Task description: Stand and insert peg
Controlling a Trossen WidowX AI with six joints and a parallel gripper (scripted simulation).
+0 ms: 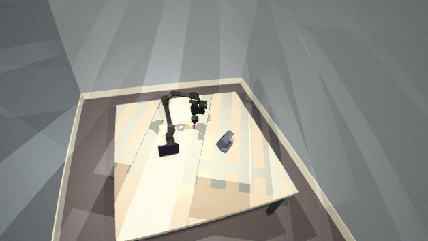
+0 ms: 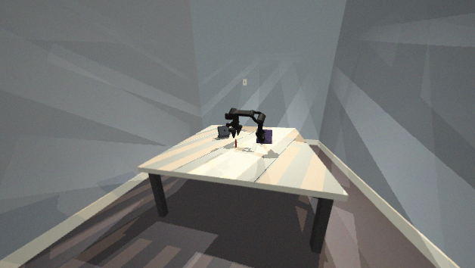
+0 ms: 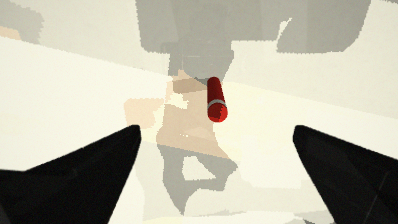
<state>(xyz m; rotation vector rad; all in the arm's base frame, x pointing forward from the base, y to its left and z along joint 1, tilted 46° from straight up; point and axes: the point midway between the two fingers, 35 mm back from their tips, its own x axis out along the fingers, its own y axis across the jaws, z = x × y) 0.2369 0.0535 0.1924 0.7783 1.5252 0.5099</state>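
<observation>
Peg (image 1: 193,126) (image 2: 236,143) (image 3: 216,99) stands upright on worktop (image 1: 146,204) (image 2: 212,175), white band up; our pincer (image 1: 194,120) (image 2: 236,135) (image 3: 216,131) gapes wide, empty; descending off-centre, we might topple it.

pale wall plate (image 2: 244,82), grey walls (image 2: 265,38) (image 1: 153,44)

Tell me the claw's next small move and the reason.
Probably lower the open claw around the peg, centring as it descends: the peg stands upright, banded end up, below the parted fingers, with nothing between them.
</observation>
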